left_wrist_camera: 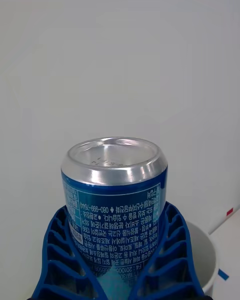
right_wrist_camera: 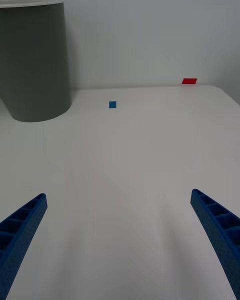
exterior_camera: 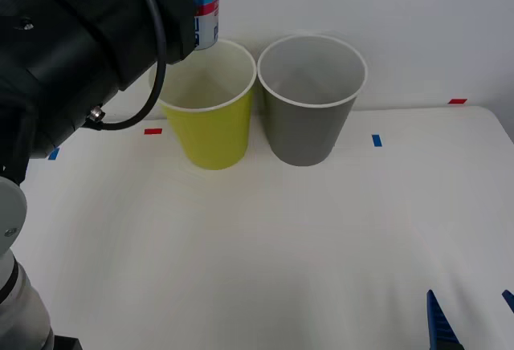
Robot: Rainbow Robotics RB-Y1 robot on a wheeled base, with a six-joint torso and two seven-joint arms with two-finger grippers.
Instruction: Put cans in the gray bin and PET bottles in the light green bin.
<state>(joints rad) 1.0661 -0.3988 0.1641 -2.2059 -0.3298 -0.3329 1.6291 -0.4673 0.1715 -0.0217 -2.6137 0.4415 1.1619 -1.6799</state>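
The big black left arm (exterior_camera: 72, 45) holds a small blue metal can w/ a red band (exterior_camera: 207, 21) up high, just over the back rim of the yellow-green cup-shaped bin (exterior_camera: 210, 125). The dark-gray cup-shaped bin (exterior_camera: 309, 117) stands right beside it on the white table (exterior_camera: 265, 254). Blue right gripper (exterior_camera: 470, 314) tips show at the bottom corner.

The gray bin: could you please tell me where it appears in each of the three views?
Front view: the gray bin stands at the back, right of the light green bin.
Right wrist view: the gray bin stands far off, near the blue tape mark.
Left wrist view: a white-rimmed bin sits behind the held can; which bin, I cannot tell.
Shared landmark: the blue tape mark.
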